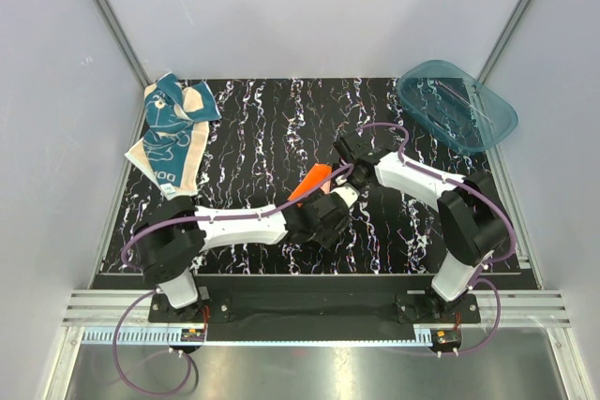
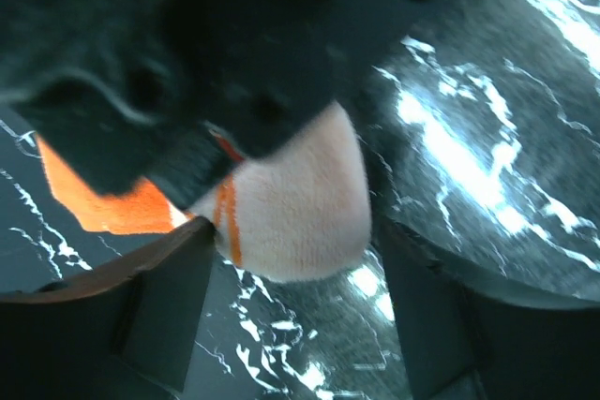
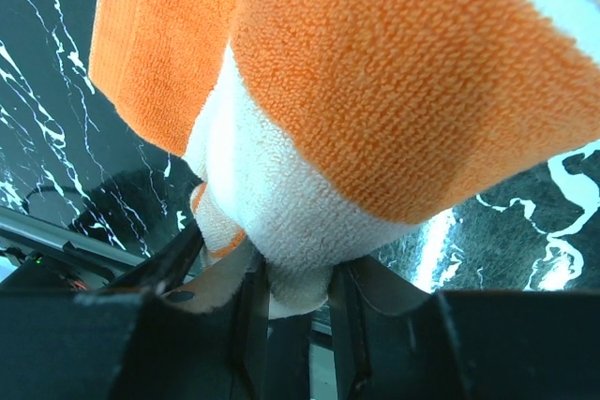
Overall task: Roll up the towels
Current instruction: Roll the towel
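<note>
The orange towel (image 1: pixel 311 181) lies partly lifted at the middle of the table. My right gripper (image 1: pixel 343 190) is shut on its bunched cream end, seen in the right wrist view (image 3: pixel 298 278), with the orange cloth (image 3: pixel 403 81) hanging above the jaws. My left gripper (image 1: pixel 330 214) is right beside it, open, its jaws standing wide on either side of the same cream end (image 2: pixel 295 199) without clamping it. The right gripper's dark body fills the top of the left wrist view. The teal-blue towel (image 1: pixel 173 130) lies crumpled flat at the back left, away from both grippers.
A translucent teal plastic tub (image 1: pixel 457 105) stands tilted at the back right corner. The black marbled table top (image 1: pixel 262 128) is enclosed by grey walls at the back and both sides.
</note>
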`<action>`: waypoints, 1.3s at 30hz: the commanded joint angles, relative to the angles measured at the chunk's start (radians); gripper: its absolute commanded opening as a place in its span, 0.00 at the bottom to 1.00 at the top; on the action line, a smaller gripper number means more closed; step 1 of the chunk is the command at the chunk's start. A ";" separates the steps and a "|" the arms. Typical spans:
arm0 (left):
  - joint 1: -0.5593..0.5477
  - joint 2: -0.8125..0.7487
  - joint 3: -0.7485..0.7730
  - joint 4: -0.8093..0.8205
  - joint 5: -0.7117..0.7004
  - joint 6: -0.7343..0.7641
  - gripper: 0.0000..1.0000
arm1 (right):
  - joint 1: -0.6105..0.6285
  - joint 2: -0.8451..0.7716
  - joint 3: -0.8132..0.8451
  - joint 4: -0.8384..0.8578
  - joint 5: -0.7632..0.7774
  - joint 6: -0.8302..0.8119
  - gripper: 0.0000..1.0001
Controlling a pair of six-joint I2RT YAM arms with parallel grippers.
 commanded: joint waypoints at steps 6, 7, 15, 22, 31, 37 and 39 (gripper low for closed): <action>0.002 0.087 0.023 0.113 -0.111 0.002 0.46 | 0.017 0.025 0.024 -0.037 -0.039 -0.036 0.23; 0.002 0.092 0.024 0.119 -0.102 0.007 0.42 | 0.018 0.026 0.024 -0.035 -0.042 -0.038 0.22; 0.002 0.066 0.006 0.171 -0.060 0.022 0.07 | 0.020 0.038 0.027 -0.035 -0.082 -0.056 0.17; 0.025 0.026 -0.040 0.202 0.065 -0.007 0.00 | 0.018 0.043 0.059 -0.084 -0.001 -0.095 0.50; 0.053 -0.028 -0.089 0.196 0.177 -0.054 0.00 | -0.069 0.078 0.221 -0.209 0.116 -0.159 0.93; 0.077 -0.078 -0.126 0.197 0.233 -0.074 0.00 | -0.199 0.065 0.309 -0.258 0.156 -0.200 1.00; 0.085 -0.095 -0.132 0.196 0.250 -0.079 0.00 | -0.274 0.075 0.353 -0.267 0.174 -0.222 1.00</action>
